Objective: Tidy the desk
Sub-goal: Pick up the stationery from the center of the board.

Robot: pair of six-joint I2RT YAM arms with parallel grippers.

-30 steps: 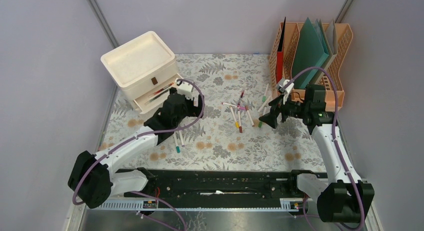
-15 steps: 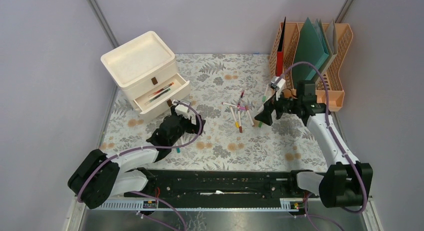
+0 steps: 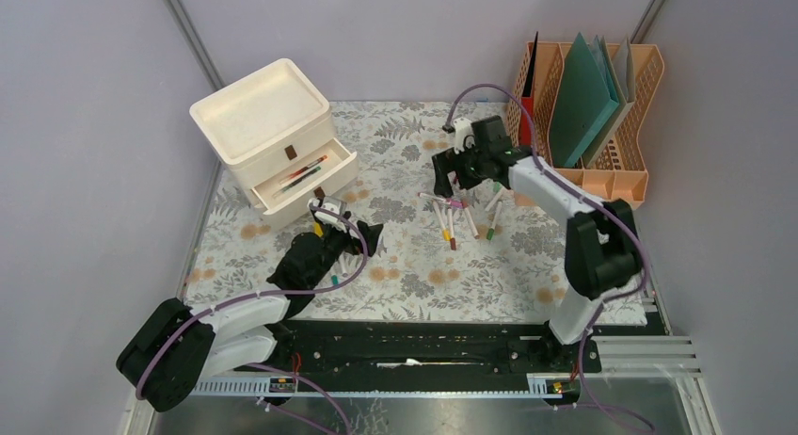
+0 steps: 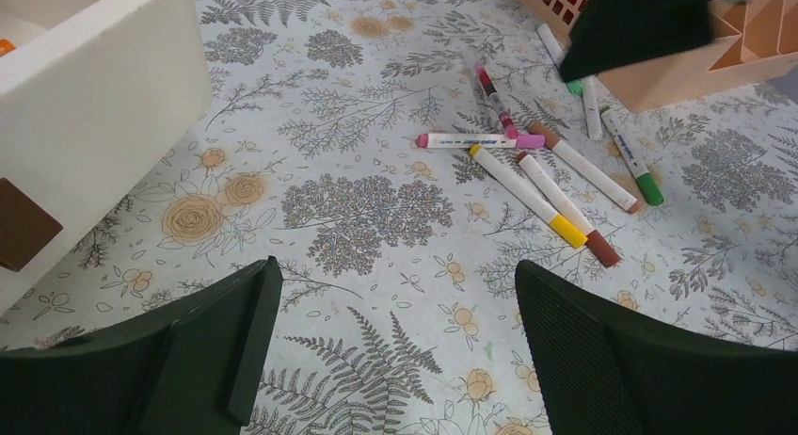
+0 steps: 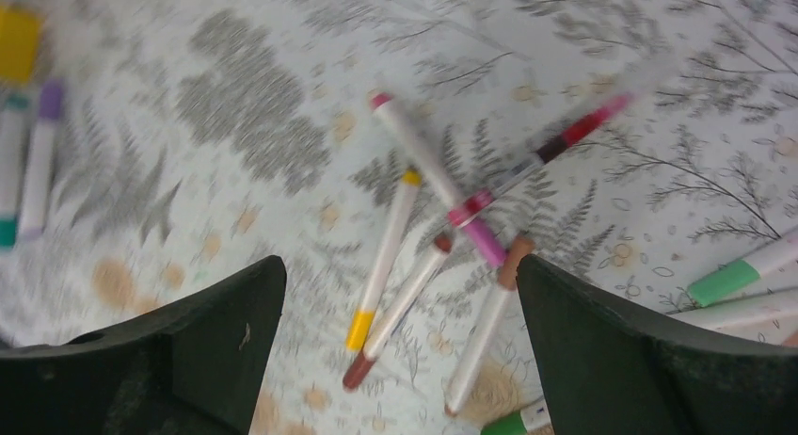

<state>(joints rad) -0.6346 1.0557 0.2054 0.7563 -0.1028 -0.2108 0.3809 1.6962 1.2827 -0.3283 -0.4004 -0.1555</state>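
Hovering above loose white felt-tip markers [image 4: 513,179] at mid fern-printed grey cloth counter [image 3: 423,265], right pincer [image 5: 400,303] spread wide, left pincer [image 4: 395,303] wide too, both empty

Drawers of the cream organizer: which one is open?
The lower drawer, pulled out with pens lying inside; the upper drawer above it sits shut, flush with the cream organizer.

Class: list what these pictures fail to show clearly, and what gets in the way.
Drawer contents: too small in top view, cut off at the frame edge in left wrist view.
Teal-tipped marker: top view, mostly covered by left arm.
Edge markers: right wrist view, blurred.
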